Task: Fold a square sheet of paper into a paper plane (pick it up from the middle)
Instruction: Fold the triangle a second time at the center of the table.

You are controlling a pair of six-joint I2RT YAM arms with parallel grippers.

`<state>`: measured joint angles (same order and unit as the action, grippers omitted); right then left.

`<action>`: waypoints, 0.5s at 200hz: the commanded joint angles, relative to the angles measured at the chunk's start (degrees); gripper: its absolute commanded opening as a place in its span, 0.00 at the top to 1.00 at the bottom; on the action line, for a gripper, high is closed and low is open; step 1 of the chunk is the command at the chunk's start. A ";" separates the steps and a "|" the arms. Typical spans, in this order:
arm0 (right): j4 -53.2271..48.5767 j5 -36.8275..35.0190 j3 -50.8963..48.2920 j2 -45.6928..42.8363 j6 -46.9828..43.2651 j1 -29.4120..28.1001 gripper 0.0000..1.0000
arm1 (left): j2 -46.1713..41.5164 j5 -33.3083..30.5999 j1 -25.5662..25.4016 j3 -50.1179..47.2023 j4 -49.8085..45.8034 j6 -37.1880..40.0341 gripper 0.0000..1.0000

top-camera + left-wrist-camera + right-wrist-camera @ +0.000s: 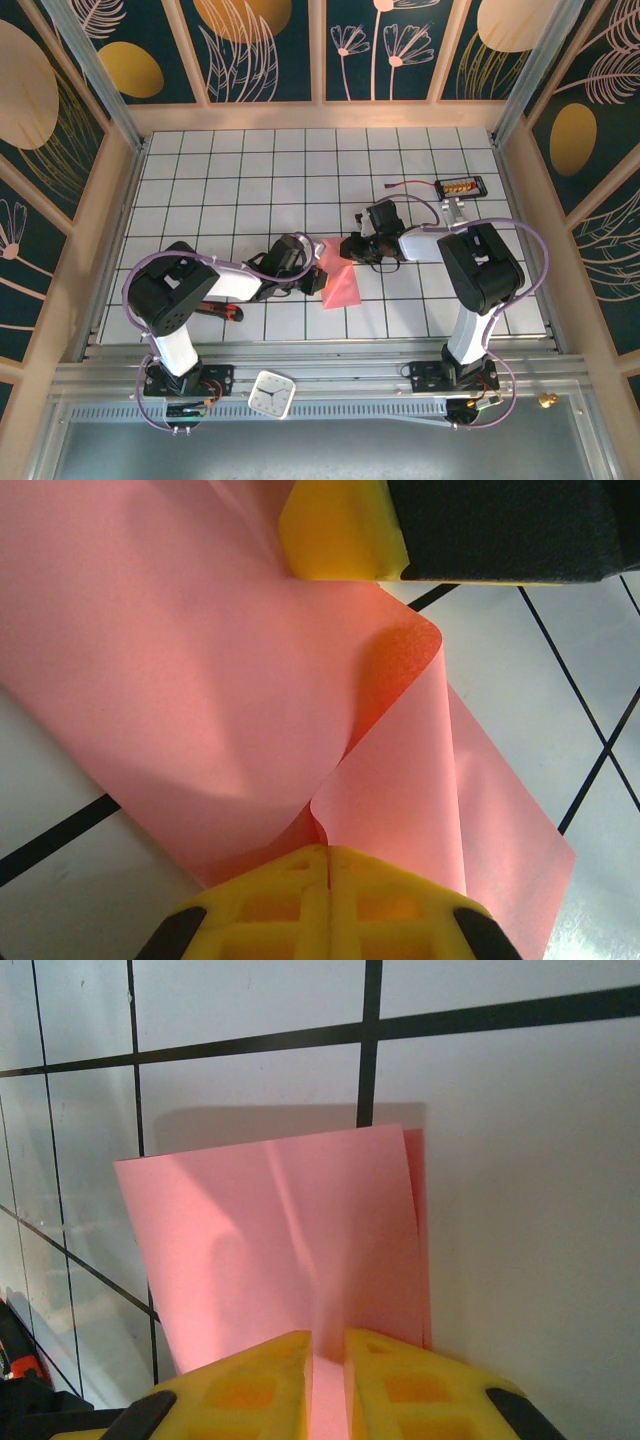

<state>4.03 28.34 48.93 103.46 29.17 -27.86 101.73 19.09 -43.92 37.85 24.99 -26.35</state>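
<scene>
Top external view has the square sheet of paper near the middle of the white, black-gridded table, between the two arms. It is thin, matte, salmon-pink and partly folded. Left wrist view shows the left gripper with its yellow moulded fingers pressed flat together, pinching the sheet where it curls up into a soft loop that glows orange inside. Right wrist view shows the right gripper part open at a doubled edge, with a sliver of pink between its yellow fingers. The layers there lie smooth, with faint creases. A small white square clock sits near the arm bases.
</scene>
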 commanded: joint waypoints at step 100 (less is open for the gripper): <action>-2.35 -1.80 -0.60 1.72 -0.60 -0.70 0.82 | 0.21 1.64 0.06 -0.96 2.30 -1.02 1.00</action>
<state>4.05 28.34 48.93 103.46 28.99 -27.86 101.67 19.73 -43.81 37.82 25.28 -26.44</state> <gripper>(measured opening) 0.179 0.056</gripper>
